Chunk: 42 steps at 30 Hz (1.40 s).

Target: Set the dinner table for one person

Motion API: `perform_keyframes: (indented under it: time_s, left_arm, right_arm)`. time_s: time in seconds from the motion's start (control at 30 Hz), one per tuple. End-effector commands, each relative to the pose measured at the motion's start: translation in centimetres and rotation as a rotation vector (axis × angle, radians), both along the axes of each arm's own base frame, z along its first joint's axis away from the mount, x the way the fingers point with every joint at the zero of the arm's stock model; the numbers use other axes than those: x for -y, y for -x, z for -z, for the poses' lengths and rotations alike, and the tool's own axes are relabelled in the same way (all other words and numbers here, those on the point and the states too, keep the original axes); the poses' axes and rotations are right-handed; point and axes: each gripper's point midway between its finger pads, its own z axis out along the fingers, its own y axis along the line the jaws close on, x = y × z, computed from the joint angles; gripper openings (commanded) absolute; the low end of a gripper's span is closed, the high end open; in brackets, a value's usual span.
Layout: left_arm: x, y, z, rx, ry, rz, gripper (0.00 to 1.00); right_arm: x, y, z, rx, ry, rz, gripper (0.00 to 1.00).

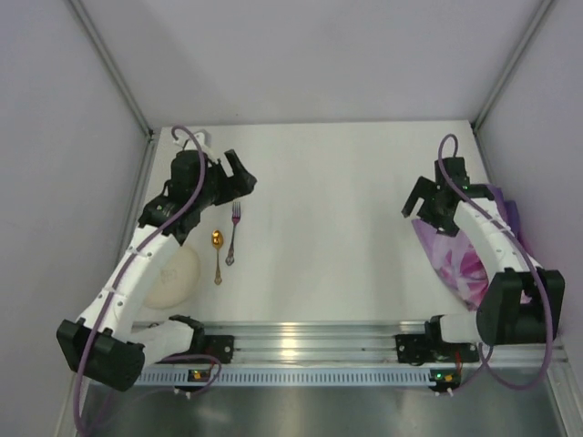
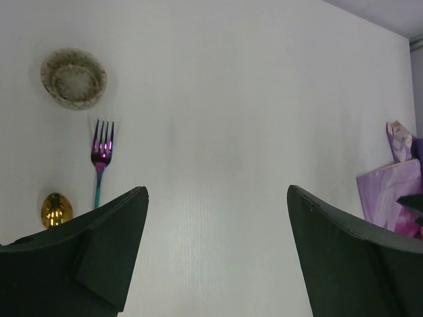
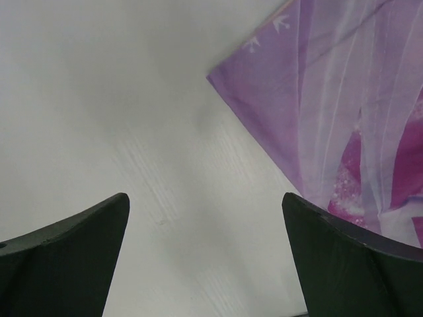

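Bowl (image 2: 73, 78) stands upright on dinner table (image 1: 337, 228) near fork (image 1: 233, 235) and spoon (image 1: 217, 258).

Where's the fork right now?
Top view, left side of the dinner table: the fork lies just right of the gold spoon, near the left gripper.

robot lab: plain walled enclosure (image 1: 301, 55)

On the surface (image 1: 337, 228), the fork (image 1: 234, 232) lies just right of the spoon (image 1: 217, 255) — the plate (image 1: 180, 278) nearer, to their left (partly under an arm (image 1: 137, 259)) — the placemat (image 1: 460, 264) at the far right.
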Motion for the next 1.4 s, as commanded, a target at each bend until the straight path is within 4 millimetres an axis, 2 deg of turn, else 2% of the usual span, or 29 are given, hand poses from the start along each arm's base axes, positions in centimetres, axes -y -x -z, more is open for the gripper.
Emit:
perform_keyframes:
  time_s: [0.0,0.03,0.13,0.23,0.3,0.33,0.4,0.43,0.53,0.73,0.9,1.07,1.13,1.2,1.23,1.27,1.33,1.37]
  left_arm:
    - [1.8,2.2,1.9,-0.07,-0.02,0.086,0.9]
    - [2.0,2.6,2.1,-0.084,-0.022,0.092,0.9]
    - [2.7,3.6,2.5,-0.102,-0.026,0.123,0.88]
    - [2.6,4.5,2.5,-0.109,-0.03,0.125,0.88]
    - [2.6,4.9,2.6,-0.12,-0.034,0.13,0.88]
    - [2.6,5.1,2.6,-0.12,-0.035,0.132,0.88]
    - [2.4,5.5,2.7,-0.131,-0.04,0.132,0.87]
    - [2.4,5.7,2.6,-0.13,-0.04,0.136,0.87]
    - [2.1,6.1,2.5,-0.13,-0.049,0.136,0.87]
    - [1.6,6.9,2.7,-0.142,-0.075,0.137,0.87]
    - [1.3,6.9,3.0,-0.144,-0.099,0.136,0.86]
    - [1.2,6.7,3.4,-0.154,-0.118,0.141,0.86]
    - [1.2,6.5,3.6,-0.159,-0.127,0.142,0.87]
    - [1.2,6.4,3.7,-0.161,-0.132,0.145,0.87]
    - [1.2,6.4,3.9,-0.166,-0.135,0.146,0.86]
    - [1.3,6.4,4.0,-0.169,-0.136,0.146,0.86]
    - [1.3,6.3,4.1,-0.17,-0.137,0.148,0.86]
    - [1.3,6.2,4.1,-0.169,-0.138,0.147,0.86]
  right_arm:
    - [1.3,1.0,2.6,-0.136,-0.06,0.043,1.0]
    - [2.8,1.0,3.7,-0.171,-0.068,0.092,1.0]
    - [5.0,0.2,4.9,-0.186,-0.074,0.137,1.0]
    - [6.4,-1.0,6.7,-0.227,-0.063,0.155,1.0]
    - [7.2,-2.0,6.9,-0.225,-0.058,0.17,1.0]
    - [7.3,-2.2,7.7,-0.245,-0.058,0.175,0.99]
    - [7.6,-3.2,7.8,-0.231,-0.058,0.181,0.98]
    - [7.5,-3.5,8.6,-0.248,-0.065,0.184,0.98]
    - [7.3,-4.8,9.4,-0.243,-0.094,0.182,0.96]
    - [8.2,-6.8,9.8,-0.239,-0.053,0.193,0.95]
    - [8.6,-6.5,11.4,-0.298,0.014,0.188,0.93]
    - [8.2,-5.9,13.3,-0.348,0.033,0.179,0.82]
    - [7.9,-5.8,13.9,-0.363,0.036,0.17,0.73]
    - [7.6,-5.7,14.2,-0.369,0.03,0.164,0.48]
    - [7.5,-5.5,14.4,-0.375,0.027,0.161,0.26]
    - [7.2,-5.3,14.7,-0.379,0.023,0.156,0.16]
    - [6.7,-5.2,14.8,-0.384,0.029,0.139,0.0]
    - [6.3,-5.0,14.9,-0.389,0.027,0.126,0.0]
